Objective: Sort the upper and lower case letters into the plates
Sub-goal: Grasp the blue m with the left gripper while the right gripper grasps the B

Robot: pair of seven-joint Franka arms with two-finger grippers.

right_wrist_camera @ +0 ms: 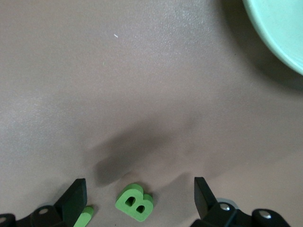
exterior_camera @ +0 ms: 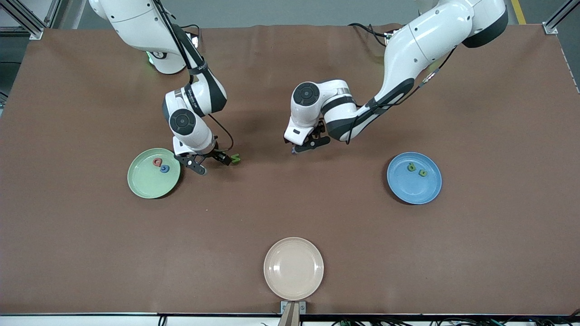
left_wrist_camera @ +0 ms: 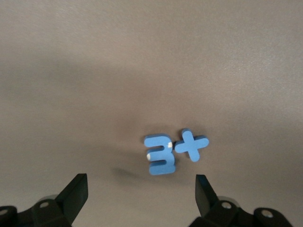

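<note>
The pale green plate (exterior_camera: 145, 183) toward the right arm's end holds a red letter (exterior_camera: 157, 161) and a blue letter (exterior_camera: 164, 169). The blue plate (exterior_camera: 419, 188) toward the left arm's end holds two green letters (exterior_camera: 411, 167). My right gripper (exterior_camera: 212, 165) hangs open beside the green plate. In the right wrist view the right gripper (right_wrist_camera: 139, 196) straddles a green B (right_wrist_camera: 135, 202), with another green letter (right_wrist_camera: 83, 218) by one finger. My left gripper (exterior_camera: 311, 145) is open low over mid-table. In the left wrist view the left gripper (left_wrist_camera: 139, 196) is just short of a blue E-like letter (left_wrist_camera: 160, 154) and a blue cross-shaped letter (left_wrist_camera: 191, 144).
A cream-white plate (exterior_camera: 293, 268) sits near the table's front edge, with nothing in it. A green letter (exterior_camera: 235, 158) shows beside the right gripper's finger in the front view. The green plate's rim (right_wrist_camera: 279, 28) shows in a corner of the right wrist view.
</note>
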